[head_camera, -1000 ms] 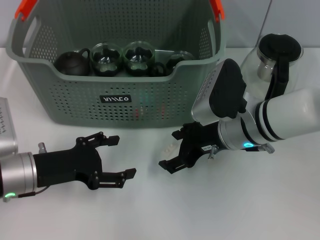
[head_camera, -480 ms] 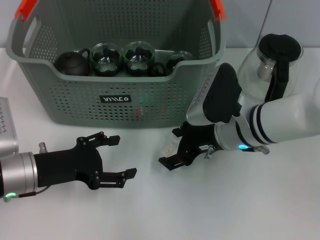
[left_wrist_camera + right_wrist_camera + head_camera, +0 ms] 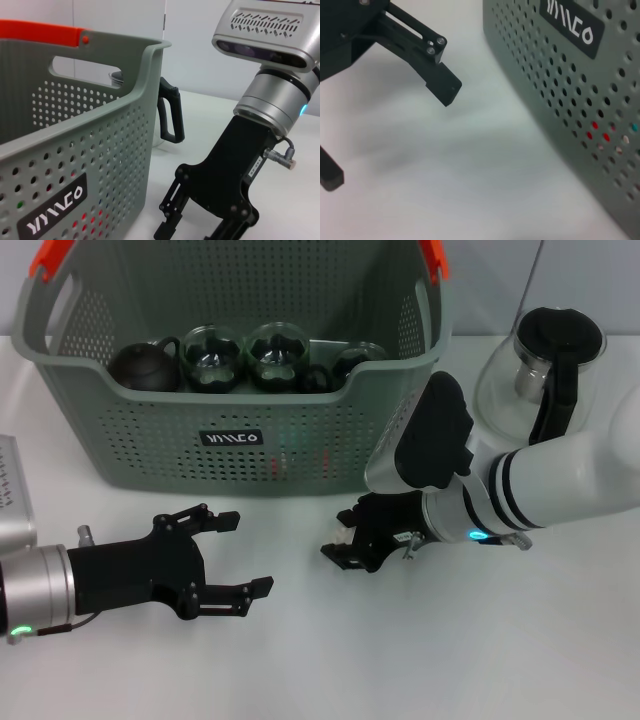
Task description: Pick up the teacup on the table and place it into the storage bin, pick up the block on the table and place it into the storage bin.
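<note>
Left gripper [image 3: 228,553] nearest the camera, low over the white table [image 3: 420,660], fingers spread wide with nothing between them; arm reaches in from the left edge. From the right wrist view the same black fingers [image 3: 437,82] show apart, over bare tabletop beside the bin wall.

Right gripper [image 3: 348,542] — a little farther in, just in front of the storage bin [image 3: 250,430], near its right front corner. Its fingers are drawn close around a small pale object [image 3: 345,535] on the table; mostly hidden, so cannot tell whether it is the teacup or the block. From the left wrist view the right gripper [image 3: 172,220] sits low beside the bin's perforated front.

Storage bin beyond both grippers, black label facing forward, orange-tipped handles up. Inside along the front wall: a dark teapot [image 3: 140,362], then glass cups [image 3: 245,355] in a row.

Farthest right — a glass pitcher [image 3: 545,375] with black lid, standing on the table beside the bin.
</note>
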Controlling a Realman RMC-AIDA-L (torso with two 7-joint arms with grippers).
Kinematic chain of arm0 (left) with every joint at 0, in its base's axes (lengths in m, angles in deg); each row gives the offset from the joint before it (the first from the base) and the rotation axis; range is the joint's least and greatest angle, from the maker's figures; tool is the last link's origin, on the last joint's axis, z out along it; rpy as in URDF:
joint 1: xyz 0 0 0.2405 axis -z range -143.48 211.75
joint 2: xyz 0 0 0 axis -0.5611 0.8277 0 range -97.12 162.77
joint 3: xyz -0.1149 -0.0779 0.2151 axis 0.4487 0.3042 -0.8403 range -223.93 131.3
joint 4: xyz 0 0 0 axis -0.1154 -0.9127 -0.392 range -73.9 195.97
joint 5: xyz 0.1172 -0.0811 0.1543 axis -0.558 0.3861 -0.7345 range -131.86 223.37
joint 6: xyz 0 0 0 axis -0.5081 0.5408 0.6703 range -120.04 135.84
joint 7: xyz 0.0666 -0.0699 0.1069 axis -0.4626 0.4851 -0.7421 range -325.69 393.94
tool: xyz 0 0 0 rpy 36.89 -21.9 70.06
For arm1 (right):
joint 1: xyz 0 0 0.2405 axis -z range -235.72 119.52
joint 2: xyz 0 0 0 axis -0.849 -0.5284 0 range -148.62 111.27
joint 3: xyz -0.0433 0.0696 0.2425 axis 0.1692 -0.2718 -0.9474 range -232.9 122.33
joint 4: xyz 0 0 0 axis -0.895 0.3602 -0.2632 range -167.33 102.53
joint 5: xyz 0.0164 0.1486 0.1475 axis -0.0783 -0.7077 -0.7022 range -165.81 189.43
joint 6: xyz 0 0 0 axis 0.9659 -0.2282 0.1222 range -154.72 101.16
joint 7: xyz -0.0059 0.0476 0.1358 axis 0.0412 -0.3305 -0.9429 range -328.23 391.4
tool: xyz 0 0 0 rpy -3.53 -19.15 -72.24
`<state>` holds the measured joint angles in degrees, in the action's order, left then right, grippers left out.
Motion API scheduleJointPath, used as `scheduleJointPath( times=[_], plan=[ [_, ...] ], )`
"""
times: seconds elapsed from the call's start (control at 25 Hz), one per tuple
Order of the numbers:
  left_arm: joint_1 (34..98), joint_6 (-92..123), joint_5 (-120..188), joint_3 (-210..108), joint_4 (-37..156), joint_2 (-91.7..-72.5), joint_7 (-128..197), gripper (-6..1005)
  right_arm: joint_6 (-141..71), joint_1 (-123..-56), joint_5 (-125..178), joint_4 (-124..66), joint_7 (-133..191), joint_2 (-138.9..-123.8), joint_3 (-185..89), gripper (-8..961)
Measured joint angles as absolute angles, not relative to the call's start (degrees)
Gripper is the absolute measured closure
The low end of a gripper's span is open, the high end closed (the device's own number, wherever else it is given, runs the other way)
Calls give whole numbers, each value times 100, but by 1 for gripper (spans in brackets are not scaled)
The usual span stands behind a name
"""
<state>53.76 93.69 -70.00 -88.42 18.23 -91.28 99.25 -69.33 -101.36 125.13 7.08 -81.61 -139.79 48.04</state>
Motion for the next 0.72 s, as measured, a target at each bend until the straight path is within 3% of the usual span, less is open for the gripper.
scheduleJointPath(
  times=[0.08,0.4,0.72],
  plan=[
    [5375,9368,-7000,-8842,1823,-9128,9924,48,-6887,-10149,12509,705,-8167,-13979,4851,213],
    [5373,9369,-7000,-8841,1823,-9128,9925,48,-6786,-10173,12489,670,-8190,-13982,4942,517],
    [5352,9368,-7000,-8841,1823,-9128,9926,48,-7116,-10011,12516,980,-8163,-13922,4938,504]
  ],
)
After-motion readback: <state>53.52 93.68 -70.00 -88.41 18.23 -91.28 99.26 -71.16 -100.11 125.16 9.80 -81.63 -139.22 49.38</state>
